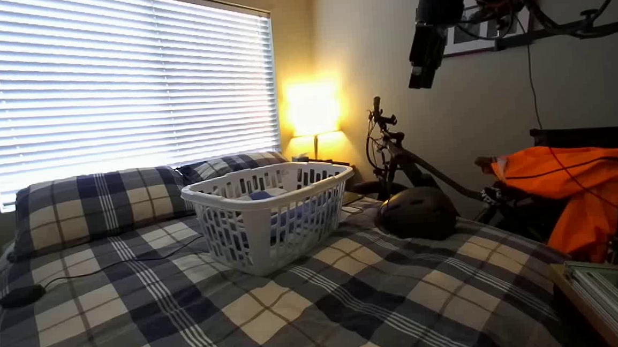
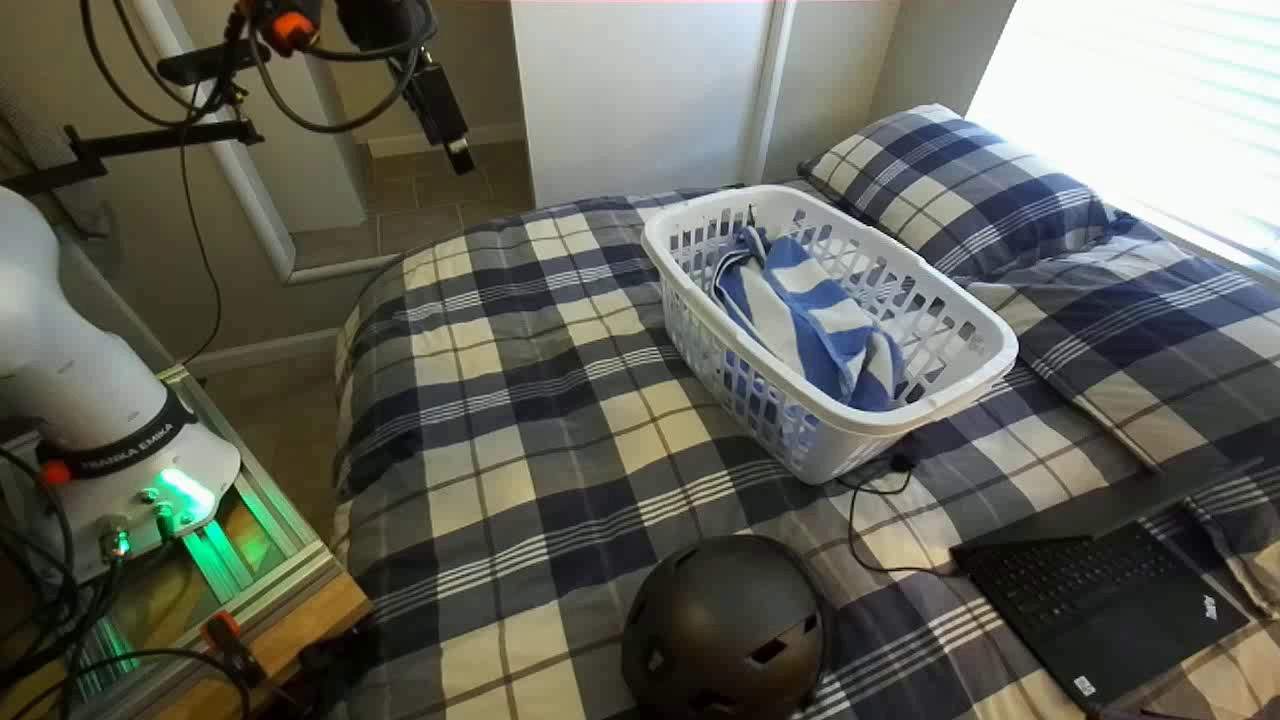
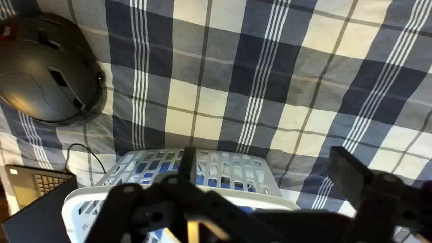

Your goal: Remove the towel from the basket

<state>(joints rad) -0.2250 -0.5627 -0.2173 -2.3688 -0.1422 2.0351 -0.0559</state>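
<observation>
The white lattice basket point(image 1: 259, 235) stands upright on the bed in both exterior views point(image 2: 690, 290). The blue-and-white striped towel point(image 2: 800, 300) lies crumpled inside it, wholly below the rim. Only a little of the towel point(image 1: 260, 196) shows over the rim and through the holes in an exterior view. My gripper point(image 1: 421, 81) hangs high above the bed, apart from basket and towel, in both exterior views point(image 2: 460, 158). In the wrist view the gripper point(image 3: 265, 165) is open, its fingers wide apart with nothing between them. The basket's rim point(image 3: 236, 192) shows below and behind the fingers; they hide much of the basket.
A dark helmet point(image 2: 725, 625) lies on the plaid bedspread point(image 2: 560, 400) near the basket. A black laptop point(image 2: 1110, 600) with a cable lies beyond it. Plaid pillows point(image 2: 960, 190) lie behind the basket. A bicycle point(image 1: 393, 147) and orange fabric point(image 1: 572, 179) stand beside the bed.
</observation>
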